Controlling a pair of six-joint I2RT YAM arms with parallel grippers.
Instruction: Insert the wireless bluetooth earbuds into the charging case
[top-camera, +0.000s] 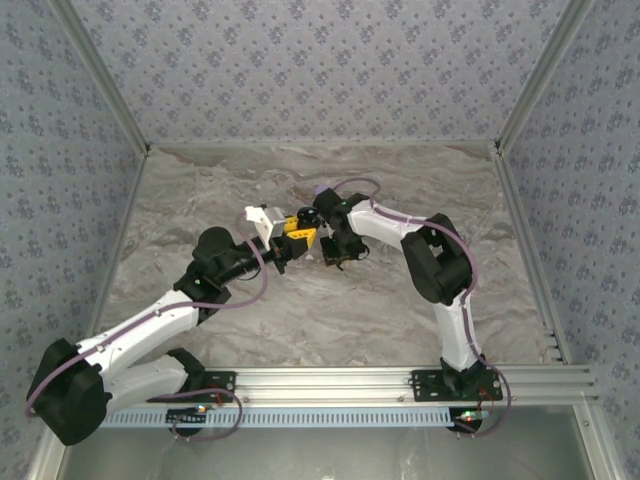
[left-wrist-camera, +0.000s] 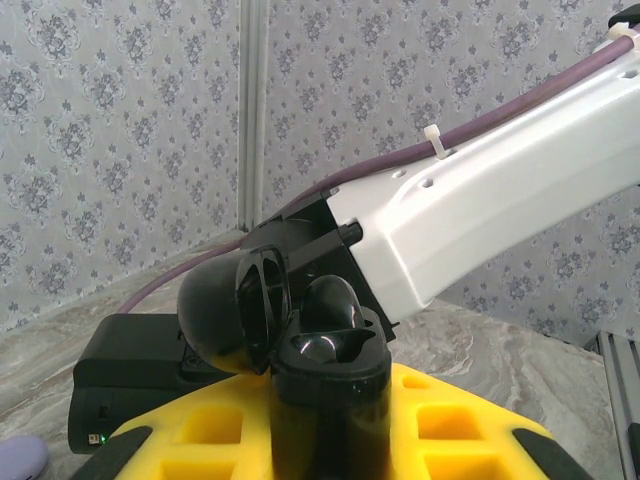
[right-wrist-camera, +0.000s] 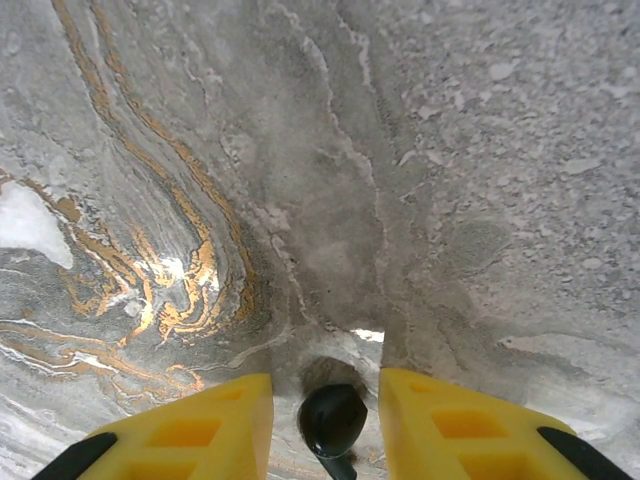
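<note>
L gripper (top-camera: 290, 238) clamps 1 charging case (left-wrist-camera: 325, 400), lid (left-wrist-camera: 262, 300) open. R gripper (right-wrist-camera: 325, 385), at its 6 o'clock: 1 black piece (right-wrist-camera: 333, 420) betw. jaws; can't tell if pinched.

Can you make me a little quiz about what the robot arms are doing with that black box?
1. True or false: the lid of the case is closed.
2. Which gripper holds the case? A) left B) right C) neither
3. Fill in: the small piece between the fingers of the right gripper is coloured ____.

Key
1. False, the lid is flipped open.
2. A, the left gripper is clamped on it.
3. Black.
</note>
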